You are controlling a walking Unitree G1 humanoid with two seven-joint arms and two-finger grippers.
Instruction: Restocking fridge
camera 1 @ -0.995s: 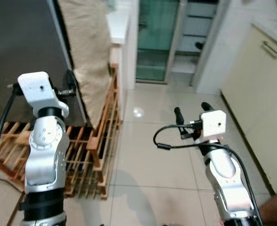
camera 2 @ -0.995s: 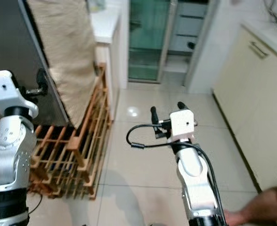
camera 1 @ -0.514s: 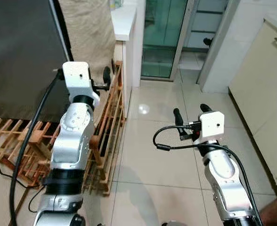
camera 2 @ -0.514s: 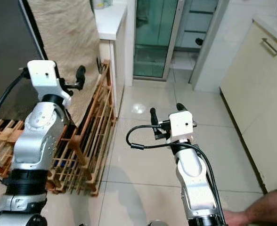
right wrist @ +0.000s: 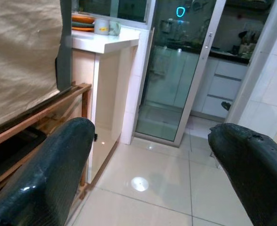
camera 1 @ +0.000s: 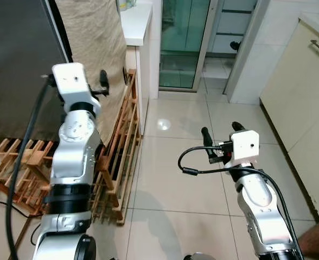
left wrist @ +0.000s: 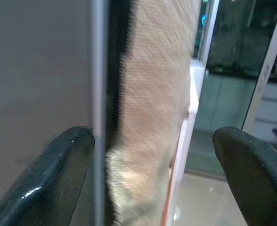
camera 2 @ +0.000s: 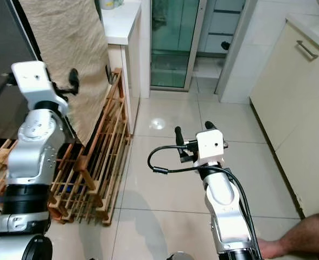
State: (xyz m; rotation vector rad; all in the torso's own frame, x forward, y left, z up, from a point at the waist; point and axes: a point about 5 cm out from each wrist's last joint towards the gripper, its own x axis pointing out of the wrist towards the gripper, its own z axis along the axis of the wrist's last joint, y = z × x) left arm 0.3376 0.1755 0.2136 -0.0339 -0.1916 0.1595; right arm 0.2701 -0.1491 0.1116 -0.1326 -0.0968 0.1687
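Standing at the robot's left is the dark fridge (camera 1: 18,59), its door shut, with a beige cloth (camera 1: 94,49) hanging just beside its edge. Pale floor tiles (camera 1: 170,179) stretch ahead to a glass door (camera 1: 181,43), and a cream cabinet (camera 1: 306,92) lines the right. A wooden rack (camera 1: 116,162) lies low against the cloth, beside a white counter (camera 2: 119,21) bearing cups (right wrist: 105,27). The left gripper (left wrist: 152,160) is raised near the fridge's edge, fingers apart and empty, the door edge and cloth between them. The right gripper (camera 1: 220,131) hovers over the tiles, fingers apart, holding nothing. A person's limb (camera 2: 298,241) shows at the lower right.
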